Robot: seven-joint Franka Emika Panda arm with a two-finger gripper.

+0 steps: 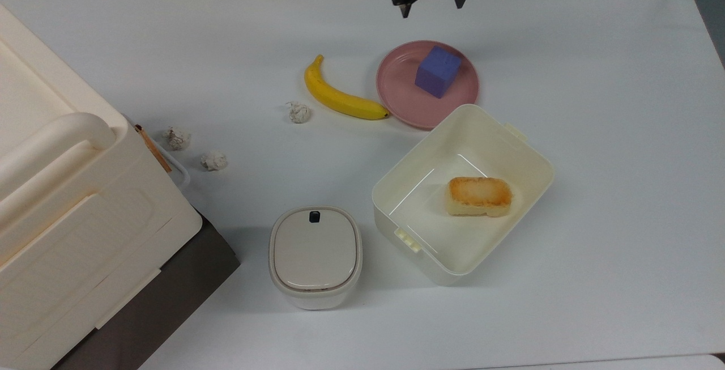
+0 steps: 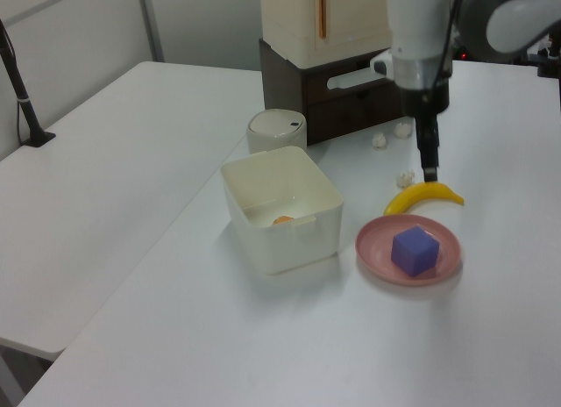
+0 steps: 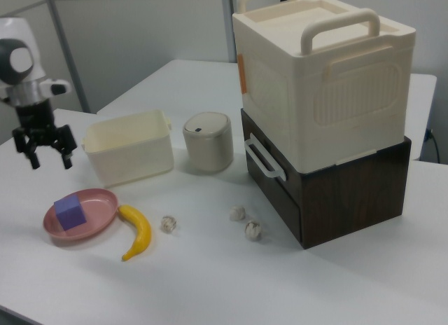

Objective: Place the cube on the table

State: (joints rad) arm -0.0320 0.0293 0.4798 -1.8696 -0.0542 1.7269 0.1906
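In the top view, going from left to right, a banana (image 1: pixel 340 96) lies on the white table (image 1: pixel 595 132). Just right of it is the pink plate (image 1: pixel 396 86), and the blue-purple cube (image 1: pixel 437 71) stands on the plate. The gripper (image 1: pixel 431 8) hangs above the table beyond the plate's far edge, apart from the cube, with fingers spread wide and empty.
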